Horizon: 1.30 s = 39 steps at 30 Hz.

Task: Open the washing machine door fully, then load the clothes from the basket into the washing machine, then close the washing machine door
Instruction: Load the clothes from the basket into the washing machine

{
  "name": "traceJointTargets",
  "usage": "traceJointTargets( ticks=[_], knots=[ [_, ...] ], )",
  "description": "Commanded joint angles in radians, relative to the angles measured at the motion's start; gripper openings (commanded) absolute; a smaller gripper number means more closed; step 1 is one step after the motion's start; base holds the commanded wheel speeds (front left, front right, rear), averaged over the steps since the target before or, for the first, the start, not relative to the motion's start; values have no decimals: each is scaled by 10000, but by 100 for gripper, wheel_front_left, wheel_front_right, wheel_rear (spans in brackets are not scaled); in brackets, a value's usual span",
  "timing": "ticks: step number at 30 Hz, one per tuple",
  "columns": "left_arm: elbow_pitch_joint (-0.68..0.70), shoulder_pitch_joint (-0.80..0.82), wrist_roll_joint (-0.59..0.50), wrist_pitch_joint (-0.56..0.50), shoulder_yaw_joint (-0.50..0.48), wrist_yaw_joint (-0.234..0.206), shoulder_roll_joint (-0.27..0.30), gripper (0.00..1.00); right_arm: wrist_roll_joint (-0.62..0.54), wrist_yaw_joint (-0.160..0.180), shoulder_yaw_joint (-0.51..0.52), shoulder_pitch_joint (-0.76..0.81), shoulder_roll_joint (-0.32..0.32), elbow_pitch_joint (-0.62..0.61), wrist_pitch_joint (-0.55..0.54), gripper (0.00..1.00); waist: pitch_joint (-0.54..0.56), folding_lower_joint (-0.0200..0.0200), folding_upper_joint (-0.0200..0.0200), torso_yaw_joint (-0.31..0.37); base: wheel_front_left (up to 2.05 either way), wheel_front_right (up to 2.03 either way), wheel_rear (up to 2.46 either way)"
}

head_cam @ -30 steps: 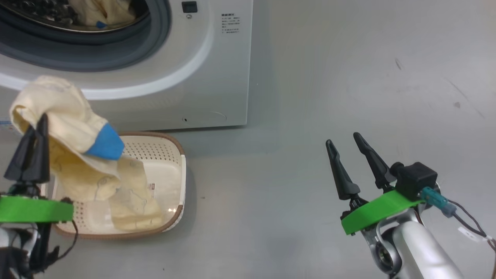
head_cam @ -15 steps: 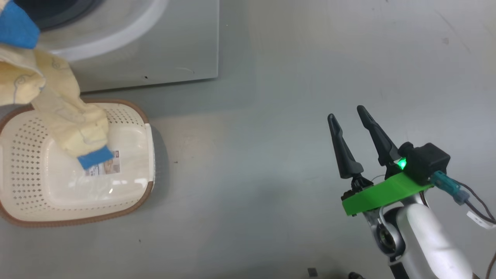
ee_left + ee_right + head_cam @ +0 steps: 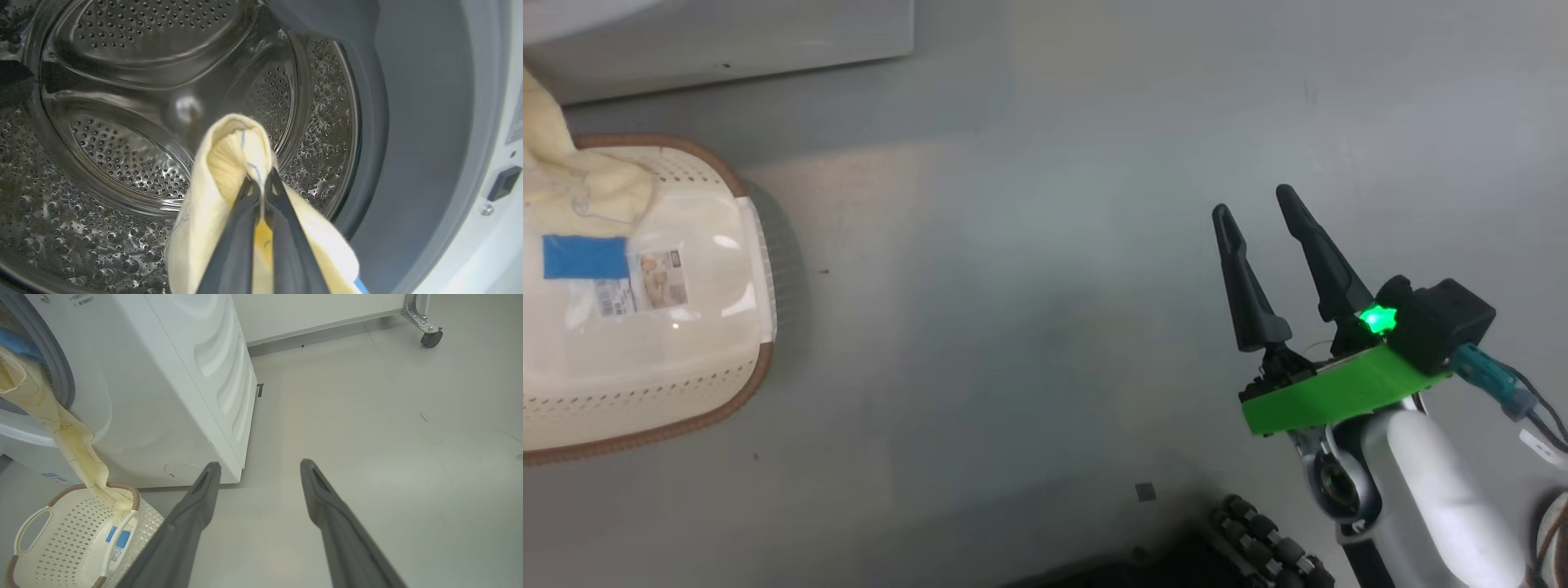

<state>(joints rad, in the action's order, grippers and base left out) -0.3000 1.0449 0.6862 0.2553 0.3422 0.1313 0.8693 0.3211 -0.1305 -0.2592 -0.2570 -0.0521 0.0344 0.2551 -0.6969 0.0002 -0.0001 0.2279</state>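
While the left claw [image 3: 261,184] pinches the cream-yellow clothes [image 3: 196,212] tight at the washing machine [image 3: 122,155] drum mouth, their tail trails down into the basket [image 3: 645,392] on the floor; far right, the right claw [image 3: 1254,202] hovers spread, empty.

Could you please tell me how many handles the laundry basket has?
2. In the right wrist view, one white handle arches at the basket's left end; a second handle sits at its right end, just below the draped cloth. None seems hidden.
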Motion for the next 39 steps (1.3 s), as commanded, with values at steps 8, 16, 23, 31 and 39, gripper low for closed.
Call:
traceJointTargets(
  ticks=[8, 16, 23, 31, 39],
  knots=[
    [-726, 4006, 1245, 39, 2136, -6, 2399, 0, 661, -2, -635, -266, 19, -584, 67, 100, -1414, -2, 1, 623, 0, 0, 0],
    [-1811, 6917, 1603, 54, 3474, -6, 2387, 0, 867, -2, -539, -421, 19, -812, 67, 100, -1992, -2, 1, 748, 0, 0, 0],
    [-2917, 8455, 1642, 60, 5183, -6, 2002, 0, 952, -2, -757, -628, 19, -879, 67, 100, -2394, -2, 1, 725, 0, 0, 0],
    [-4120, 9700, 2164, 31, 6838, -6, 1489, 0, 981, -2, -740, -806, 19, -1109, 67, 100, -3036, -2, 1, 716, 0, 0, 0],
    [-4816, 10206, 2754, 37, 8393, -6, 1282, 0, 1024, -2, -757, -800, 19, -1062, 67, 100, -3090, -2, 1, 762, 0, 0, 0]
  ],
)
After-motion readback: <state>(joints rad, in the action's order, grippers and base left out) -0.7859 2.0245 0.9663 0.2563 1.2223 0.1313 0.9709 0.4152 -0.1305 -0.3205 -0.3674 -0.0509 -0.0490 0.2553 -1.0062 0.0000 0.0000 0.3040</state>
